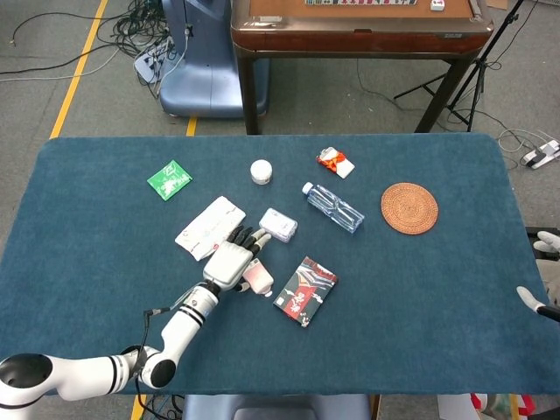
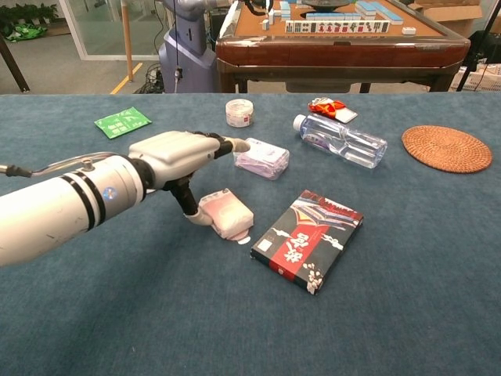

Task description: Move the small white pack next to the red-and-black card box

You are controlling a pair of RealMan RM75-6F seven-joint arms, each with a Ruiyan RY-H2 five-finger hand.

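left robot hand [image 2: 176, 153]: covers near edge of small white pack [image 2: 228, 214], contact unclear | right robot hand [image 1: 542, 271]: cut off by head view's right edge, finger pose unreadable | card box [image 2: 308, 238]: print too small to read

This looks like a robotics lab or test hall rather than a home: the blue-felt counter [image 1: 455, 289] stands on a bare grey floor [image 1: 79, 96] marked with yellow tape lines [image 1: 77, 68], and loose cables [image 1: 131, 26] trail across it to a blue machine base [image 1: 199, 70]. Behind stands a wooden mahjong table [image 2: 344, 39] with tiles (an odd prop for a workplace), beside black tripod legs [image 1: 468, 83] and a power strip [image 1: 542, 156]. The chest view shows a glass partition [image 2: 102, 27] and potted plants [image 2: 23, 19] beyond.
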